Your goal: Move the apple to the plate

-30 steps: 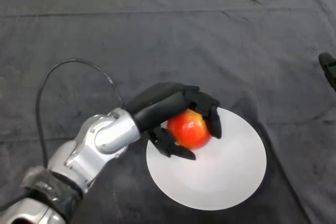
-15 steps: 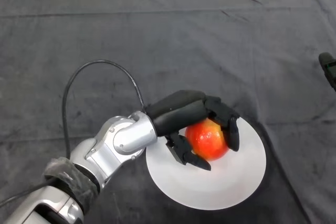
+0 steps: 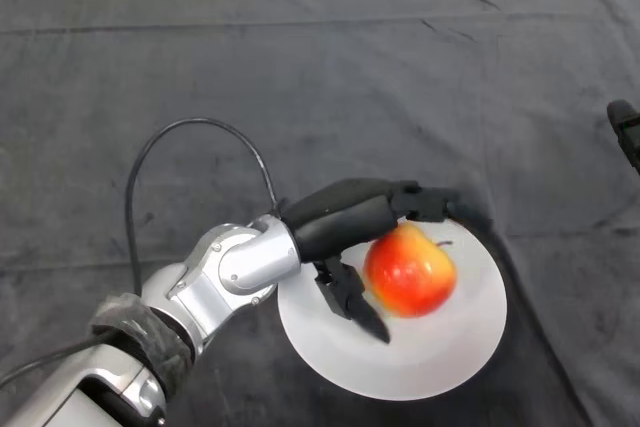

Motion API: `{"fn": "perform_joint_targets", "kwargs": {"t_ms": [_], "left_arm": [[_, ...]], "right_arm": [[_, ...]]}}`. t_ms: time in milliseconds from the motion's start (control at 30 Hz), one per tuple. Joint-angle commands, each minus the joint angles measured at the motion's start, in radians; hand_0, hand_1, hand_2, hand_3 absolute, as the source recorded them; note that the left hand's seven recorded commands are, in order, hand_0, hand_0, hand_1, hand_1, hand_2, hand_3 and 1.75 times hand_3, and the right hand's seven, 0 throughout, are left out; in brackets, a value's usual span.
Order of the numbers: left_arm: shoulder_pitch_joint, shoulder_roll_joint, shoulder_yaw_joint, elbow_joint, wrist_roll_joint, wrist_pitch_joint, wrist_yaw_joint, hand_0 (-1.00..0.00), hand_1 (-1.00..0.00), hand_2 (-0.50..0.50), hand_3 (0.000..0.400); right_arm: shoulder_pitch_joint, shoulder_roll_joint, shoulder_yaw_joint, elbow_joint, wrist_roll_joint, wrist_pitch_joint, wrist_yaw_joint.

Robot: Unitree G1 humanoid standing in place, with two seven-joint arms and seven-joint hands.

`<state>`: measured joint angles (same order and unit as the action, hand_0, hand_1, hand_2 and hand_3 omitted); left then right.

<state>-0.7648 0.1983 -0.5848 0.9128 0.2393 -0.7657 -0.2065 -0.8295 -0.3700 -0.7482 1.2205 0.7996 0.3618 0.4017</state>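
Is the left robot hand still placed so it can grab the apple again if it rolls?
Probably yes. The robot hand is open right beside the apple, fingers above it and thumb at its left, with nothing between them on the plate.

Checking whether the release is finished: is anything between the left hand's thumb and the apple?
In the head view, only bare white plate shows in the narrow gap between the left hand's thumb and the apple; the fingers are spread open above it.
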Motion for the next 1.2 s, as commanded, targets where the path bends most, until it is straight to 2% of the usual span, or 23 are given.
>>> {"fn": "perform_joint_targets", "kwargs": {"t_ms": [33, 233, 567, 1000, 1200], "left_arm": [[-0.084, 0.028, -0.013, 0.024, -0.032, -0.027, -0.010, 0.00, 0.00, 0.00, 0.000], [-0.081, 0.076, 0.048, 0.014, -0.065, -0.070, 0.022, 0.00, 0.00, 0.00, 0.000], [0.003, 0.189, 0.192, -0.044, -0.138, -0.136, 0.094, 0.00, 0.00, 0.00, 0.000], [0.129, 0.354, 0.438, -0.132, -0.272, -0.147, 0.189, 0.00, 0.00, 0.00, 0.000], [0.163, 0.409, 0.575, -0.109, -0.330, -0.163, 0.263, 0.00, 0.00, 0.00, 0.000]], "right_arm": [[-0.015, -0.021, -0.0299, -0.008, -0.0071, 0.003, 0.0173], [-0.015, -0.022, -0.0305, -0.007, -0.0077, 0.003, 0.0180], [-0.016, -0.022, -0.0312, -0.006, -0.0088, 0.003, 0.0186], [-0.015, -0.021, -0.0317, -0.008, -0.0102, 0.002, 0.0185], [-0.015, -0.020, -0.0318, -0.009, -0.0108, 0.002, 0.0183]]}}
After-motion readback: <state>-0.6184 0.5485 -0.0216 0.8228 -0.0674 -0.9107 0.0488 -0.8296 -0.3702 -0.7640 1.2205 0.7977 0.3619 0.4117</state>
